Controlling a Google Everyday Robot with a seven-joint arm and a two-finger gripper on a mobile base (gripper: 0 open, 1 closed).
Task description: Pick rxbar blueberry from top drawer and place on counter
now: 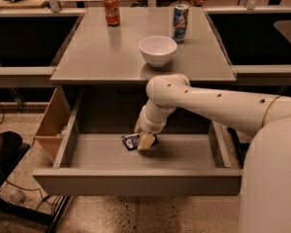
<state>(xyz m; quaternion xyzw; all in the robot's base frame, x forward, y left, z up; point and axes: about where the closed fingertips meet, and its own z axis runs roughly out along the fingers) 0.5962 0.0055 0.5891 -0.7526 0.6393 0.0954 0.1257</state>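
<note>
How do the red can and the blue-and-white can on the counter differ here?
The red can is mostly red; the blue-and-white can is blue with pale patches. The red can stands back left on the counter, alone; the blue-and-white can stands back right, just behind the white bowl. Both are upright. The end effector is down in the top drawer, at the rxbar blueberry.
</note>
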